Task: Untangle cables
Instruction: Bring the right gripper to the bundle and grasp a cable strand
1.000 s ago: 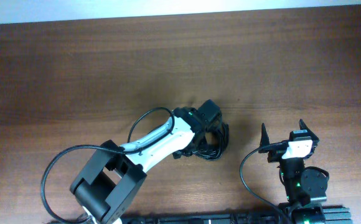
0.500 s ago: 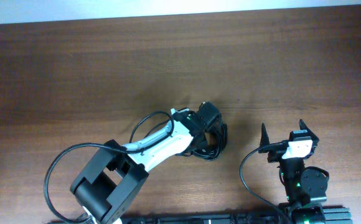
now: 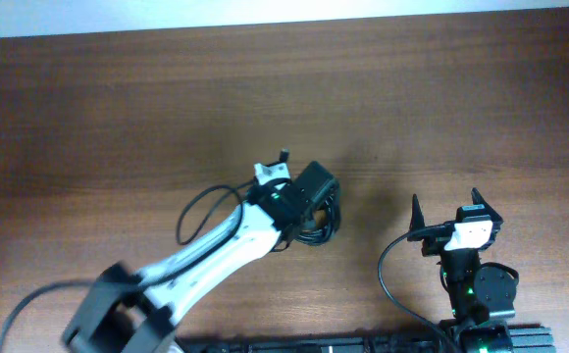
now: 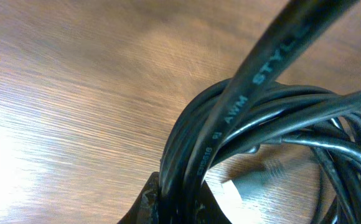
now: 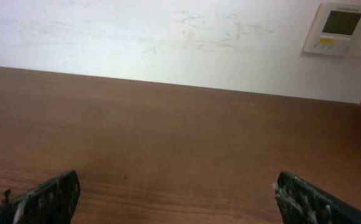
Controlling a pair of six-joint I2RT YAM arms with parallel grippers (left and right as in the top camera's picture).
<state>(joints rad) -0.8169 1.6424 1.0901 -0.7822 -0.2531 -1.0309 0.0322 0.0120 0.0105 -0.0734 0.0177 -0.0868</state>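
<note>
Most of the cables (image 3: 326, 231) hide under my left jaws, which clamp the bunch toward the surface's (image 3: 118, 118) near edge. One lettered cord slants diagonally across my wrist view. Right jaws gape, empty.

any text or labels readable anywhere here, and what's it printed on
"AWM STYL": pale print along the black round cable in the left wrist view; the rest is blurred.
Characters lower on that cable: too blurred to read.
White wall control panel, screen and buttons: too small to read.
</note>
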